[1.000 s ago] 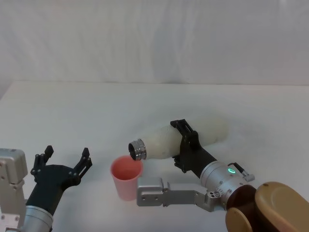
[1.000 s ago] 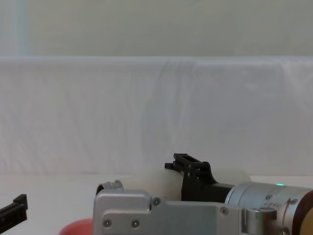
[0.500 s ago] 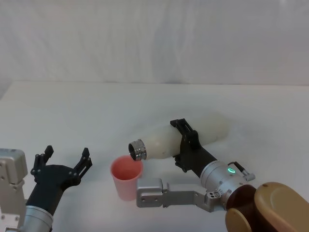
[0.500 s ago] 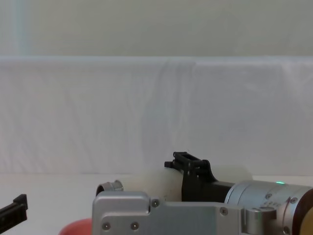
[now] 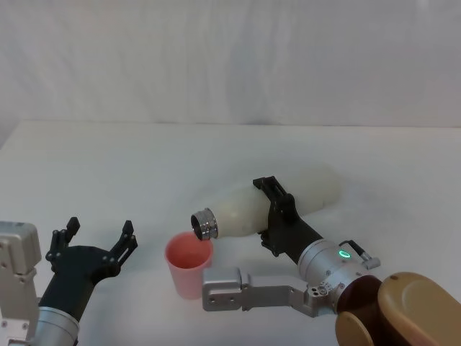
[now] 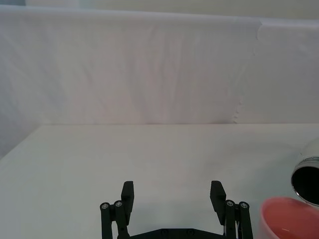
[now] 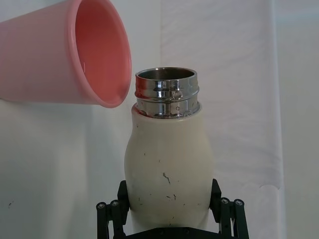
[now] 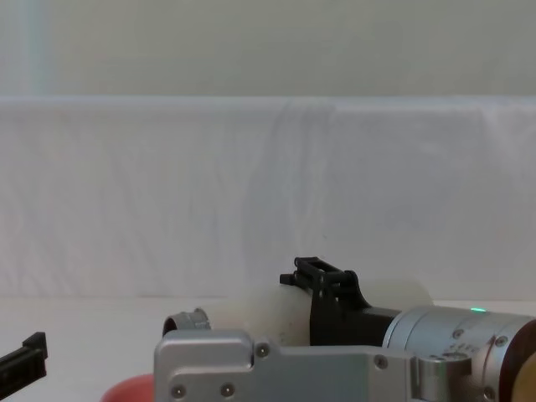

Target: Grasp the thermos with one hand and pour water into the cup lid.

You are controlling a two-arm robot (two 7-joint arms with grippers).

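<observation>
The cream-white thermos (image 5: 241, 209) lies tilted almost level above the table, and my right gripper (image 5: 272, 215) is shut on its body. Its steel neck (image 5: 204, 223) hangs over the far rim of the salmon-pink cup lid (image 5: 189, 264), which stands upright on the table. In the right wrist view the open neck of the thermos (image 7: 167, 159) sits right beside the rim of the cup lid (image 7: 60, 55). My left gripper (image 5: 96, 242) rests open to the left of the cup lid, holding nothing. From the chest I see the thermos (image 8: 268, 314) in the right gripper (image 8: 322, 293).
The white table (image 5: 144, 166) runs back to a white cloth backdrop (image 5: 230, 58). My right arm's silver link (image 5: 245, 292) lies just in front of the cup lid. The left wrist view has the left gripper (image 6: 172, 199) with the cup lid (image 6: 289, 219) off to one side.
The right arm's silver link has slid slightly left and the gripper has risen a touch. The thermos stays tilted over the cup lid. The left gripper has not moved.
</observation>
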